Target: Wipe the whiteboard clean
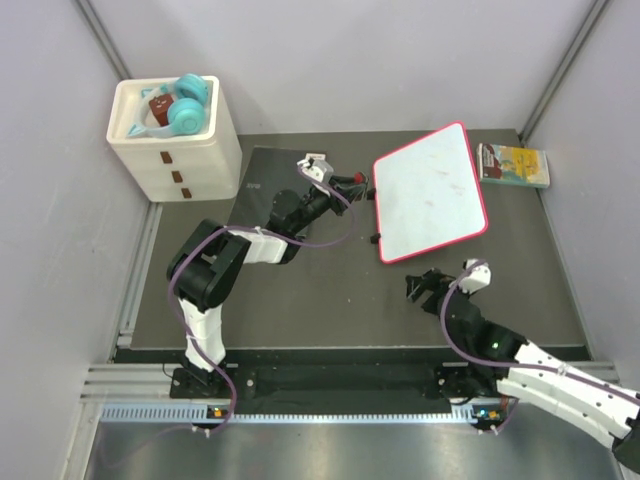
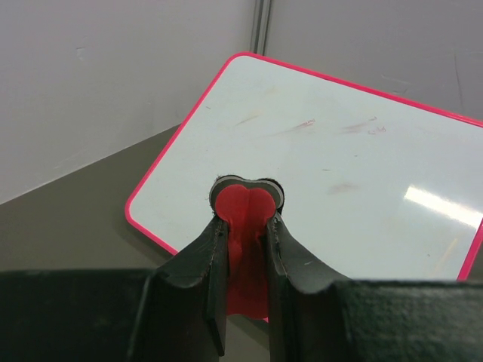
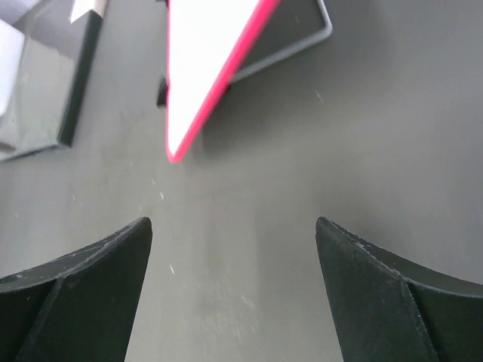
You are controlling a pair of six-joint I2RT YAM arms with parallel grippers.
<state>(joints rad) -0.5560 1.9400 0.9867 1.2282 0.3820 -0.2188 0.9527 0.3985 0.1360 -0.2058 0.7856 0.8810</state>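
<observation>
The whiteboard (image 1: 430, 190) stands tilted on the dark table at the back right, white with a pink-red frame and only faint smudges on its face (image 2: 339, 166). My left gripper (image 1: 357, 184) hovers at its left edge, shut on a red eraser (image 2: 245, 204) with a dark pad under it. The eraser's rounded end sits just off the board's left edge. My right gripper (image 1: 425, 285) stands open over bare table in front of the board's near corner (image 3: 204, 60), with nothing between its fingers (image 3: 234, 222).
A white drawer unit (image 1: 175, 135) holding teal headphones (image 1: 190, 105) stands at the back left. A flat black notebook (image 1: 265, 180) lies under the left arm. A small yellow-green book (image 1: 513, 165) lies right of the board. Grey walls close in the table.
</observation>
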